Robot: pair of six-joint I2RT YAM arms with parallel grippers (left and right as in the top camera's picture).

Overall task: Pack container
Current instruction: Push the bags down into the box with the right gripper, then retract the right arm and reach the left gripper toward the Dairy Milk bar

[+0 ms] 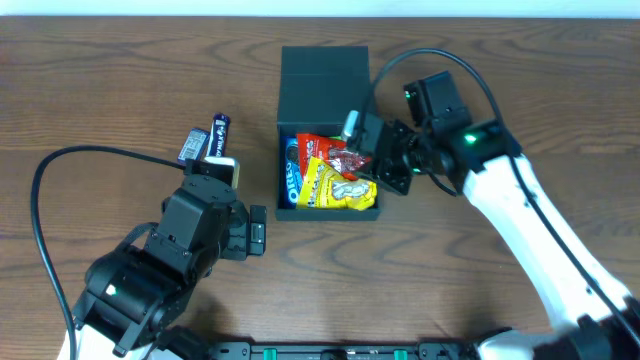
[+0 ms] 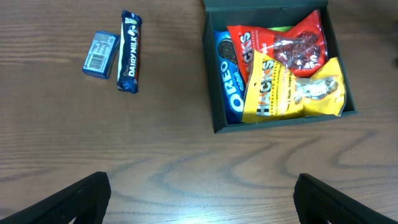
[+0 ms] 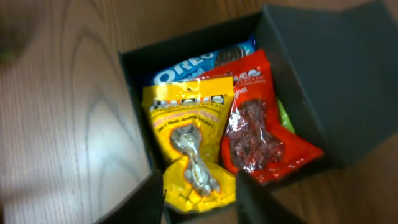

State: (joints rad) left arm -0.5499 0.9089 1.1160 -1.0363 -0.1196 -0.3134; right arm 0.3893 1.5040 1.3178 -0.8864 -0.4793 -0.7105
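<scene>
The container [image 1: 325,75] is a dark square box with its flap lid folded back, at the table's middle. It holds a blue Oreo packet [image 1: 291,170], a red snack packet [image 1: 330,152] and a yellow snack packet [image 1: 335,187]. My right gripper [image 1: 375,150] hovers at the box's right rim. In the right wrist view its fingers [image 3: 199,199] are apart, straddling the end of the yellow packet [image 3: 186,124], which lies in the container [image 3: 329,74]. My left gripper [image 2: 202,199] is open and empty over bare table, left of the container [image 2: 210,74].
A Dairy Milk bar [image 1: 219,130] and a small blue packet [image 1: 190,146] lie on the table left of the box, just beyond my left gripper [image 1: 222,168]. They also show in the left wrist view: the bar [image 2: 129,51] and the packet [image 2: 101,55].
</scene>
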